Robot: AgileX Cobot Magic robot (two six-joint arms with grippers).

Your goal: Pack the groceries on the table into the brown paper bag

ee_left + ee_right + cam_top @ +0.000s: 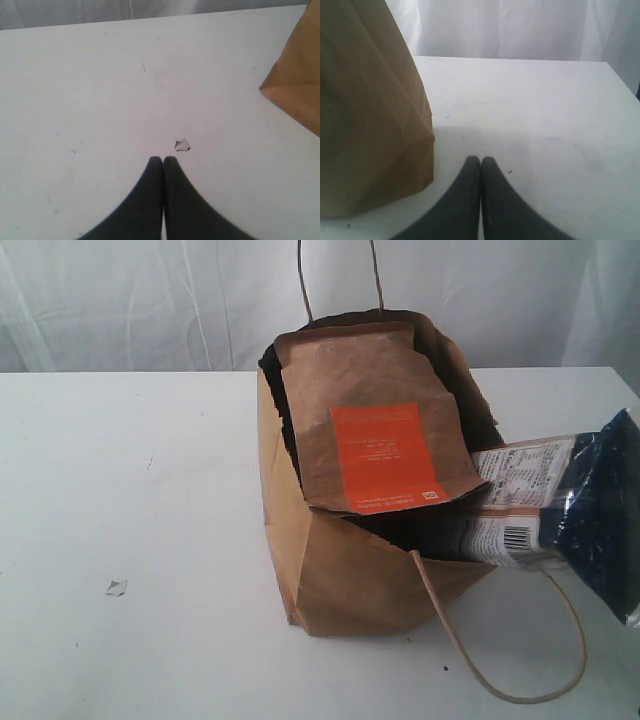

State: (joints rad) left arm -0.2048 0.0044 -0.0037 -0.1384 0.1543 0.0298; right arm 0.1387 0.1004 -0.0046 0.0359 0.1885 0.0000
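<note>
Exterior view: the brown paper bag [340, 580] stands at the middle of the white worktop [130, 470]. The brown orange-labelled pouch [375, 430] sits in its open mouth, label facing the camera and top edge above the rim. The long dark-blue-and-beige pasta packet [560, 510] pokes out of the mouth toward 3 o'clock, with one end inside the bag. A small pale scrap [116, 587] lies on the worktop at 9 o'clock from the bag, well apart. Neither arm shows here.

Left wrist view: the left pincer [163, 159] is closed, tips touching, with nothing between them, over bare worktop [100, 100]. The scrap [182, 145] lies just beyond the tips, and a corner of the bag [297, 85] is farther off.

Right wrist view: the right pincer [480, 159] is also closed and empty, above the worktop [545, 125]. The bag's side [370, 125] is just beside it.
</note>
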